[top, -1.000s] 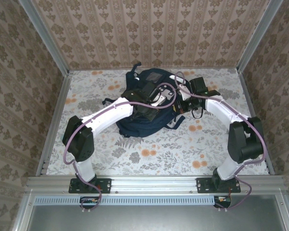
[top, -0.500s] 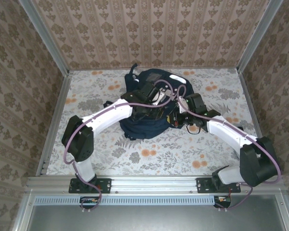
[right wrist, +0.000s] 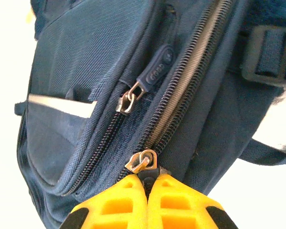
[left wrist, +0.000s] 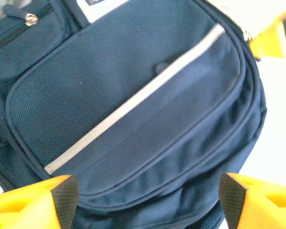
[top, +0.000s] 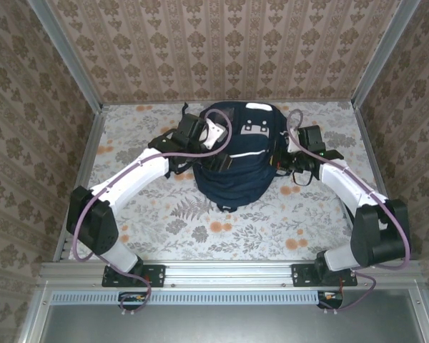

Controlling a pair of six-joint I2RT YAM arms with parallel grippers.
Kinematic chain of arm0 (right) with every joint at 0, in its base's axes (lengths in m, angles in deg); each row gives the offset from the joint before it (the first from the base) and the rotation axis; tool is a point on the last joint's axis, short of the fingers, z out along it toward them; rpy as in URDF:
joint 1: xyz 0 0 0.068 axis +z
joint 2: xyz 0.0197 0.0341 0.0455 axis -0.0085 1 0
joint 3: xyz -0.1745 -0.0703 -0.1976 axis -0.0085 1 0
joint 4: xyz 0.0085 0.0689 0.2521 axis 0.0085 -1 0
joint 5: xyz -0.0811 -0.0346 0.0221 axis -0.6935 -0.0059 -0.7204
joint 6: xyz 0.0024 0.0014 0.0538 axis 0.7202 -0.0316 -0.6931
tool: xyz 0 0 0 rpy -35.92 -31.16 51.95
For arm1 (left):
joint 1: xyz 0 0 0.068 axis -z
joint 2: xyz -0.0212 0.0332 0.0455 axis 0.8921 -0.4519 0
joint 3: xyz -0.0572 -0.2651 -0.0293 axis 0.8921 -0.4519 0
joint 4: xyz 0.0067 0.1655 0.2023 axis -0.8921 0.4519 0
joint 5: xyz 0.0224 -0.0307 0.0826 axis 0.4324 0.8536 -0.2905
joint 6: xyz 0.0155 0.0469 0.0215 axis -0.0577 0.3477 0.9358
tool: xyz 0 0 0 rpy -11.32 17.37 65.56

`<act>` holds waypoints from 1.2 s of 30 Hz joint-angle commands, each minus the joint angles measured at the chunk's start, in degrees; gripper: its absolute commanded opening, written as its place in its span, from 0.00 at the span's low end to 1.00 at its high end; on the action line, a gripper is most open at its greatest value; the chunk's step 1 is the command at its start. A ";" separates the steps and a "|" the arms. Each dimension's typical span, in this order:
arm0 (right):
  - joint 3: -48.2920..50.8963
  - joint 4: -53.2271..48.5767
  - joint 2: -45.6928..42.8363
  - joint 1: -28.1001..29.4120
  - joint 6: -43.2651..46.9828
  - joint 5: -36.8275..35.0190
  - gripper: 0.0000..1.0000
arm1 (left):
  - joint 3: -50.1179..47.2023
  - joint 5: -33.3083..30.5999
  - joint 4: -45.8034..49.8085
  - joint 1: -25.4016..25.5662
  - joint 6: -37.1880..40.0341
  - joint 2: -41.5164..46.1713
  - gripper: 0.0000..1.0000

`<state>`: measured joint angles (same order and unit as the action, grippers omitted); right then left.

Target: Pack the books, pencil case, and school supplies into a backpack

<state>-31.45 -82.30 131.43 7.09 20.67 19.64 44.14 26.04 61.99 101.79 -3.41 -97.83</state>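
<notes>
Floral desk [top: 164,221] with patterned wallpaper [top: 222,50] all round, and the navy backpack [top: 237,168] is lying flat near the far edge, roughly mid-width. Left fingers [left wrist: 38,202] are spread wide apart over its front pocket [left wrist: 133,119], gripping nothing. Right fingers [right wrist: 174,202] are pressed together at the bag's right side, pinching a zipper pull [right wrist: 142,162].

Backpack [top: 232,171]: navy woven cloth, matt. Front pocket [left wrist: 109,81]: coarse mesh weave. Stripe [left wrist: 133,100]: smooth pale-grey tape. Main zip slider [right wrist: 142,162]: shiny metal. Zip pull [right wrist: 157,71]: matt rubbery moulding. Strap buckle [right wrist: 269,55]: dull dark plastic. Right gripper [right wrist: 147,181] fingers [right wrist: 119,205]: matt yellow plastic.
</notes>
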 commanded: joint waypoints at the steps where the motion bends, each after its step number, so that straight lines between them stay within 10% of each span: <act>1: -4.55 0.24 1.67 -1.47 0.33 0.24 0.00 | 0.85 2.68 1.56 0.78 11.62 -3.23 0.80; 17: -5.94 -0.43 3.04 -3.18 0.63 3.51 0.00 | 7.85 -0.97 -3.85 3.97 27.27 -17.67 0.62; 36: 2.89 -3.10 -4.66 0.82 -0.58 11.82 0.00 | 8.75 -7.40 -11.57 3.18 16.88 -17.35 0.04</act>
<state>-30.71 -82.33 131.76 5.01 20.78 23.86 51.27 22.58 57.62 105.90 18.84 -116.03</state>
